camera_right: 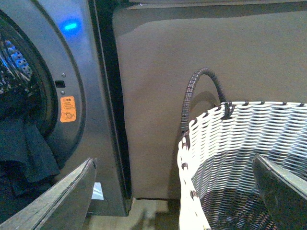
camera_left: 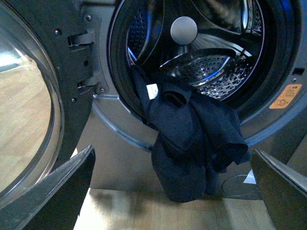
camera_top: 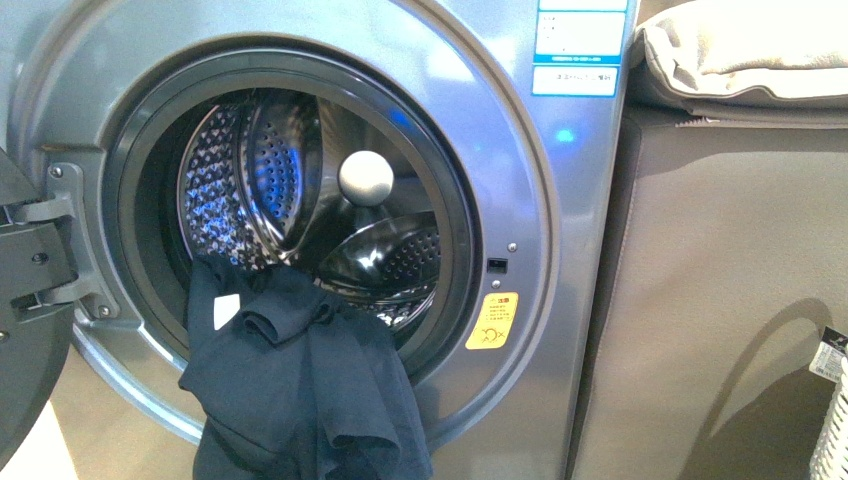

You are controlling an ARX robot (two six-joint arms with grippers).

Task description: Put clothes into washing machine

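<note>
The grey washing machine (camera_top: 560,240) stands with its porthole open and the dimpled drum (camera_top: 250,170) showing. The dark navy clothes (camera_top: 300,390) hang limp over the porthole's lower rim, part inside, most drooping down the front, with a small white tag (camera_top: 226,309) showing. In the left wrist view the clothes (camera_left: 192,143) hang ahead of my left gripper (camera_left: 172,191), which is open and apart from the fabric. My right gripper (camera_right: 172,191) is open in front of a white wicker basket (camera_right: 230,143), holding nothing. Neither arm shows in the front view.
The machine's door (camera_left: 29,105) is swung open to the left on its hinge (camera_top: 60,240). A grey-beige cabinet (camera_top: 720,300) stands right of the machine with beige cushions (camera_top: 740,50) on top. The basket has a dark handle (camera_right: 201,91). Wooden floor (camera_left: 144,211) lies below.
</note>
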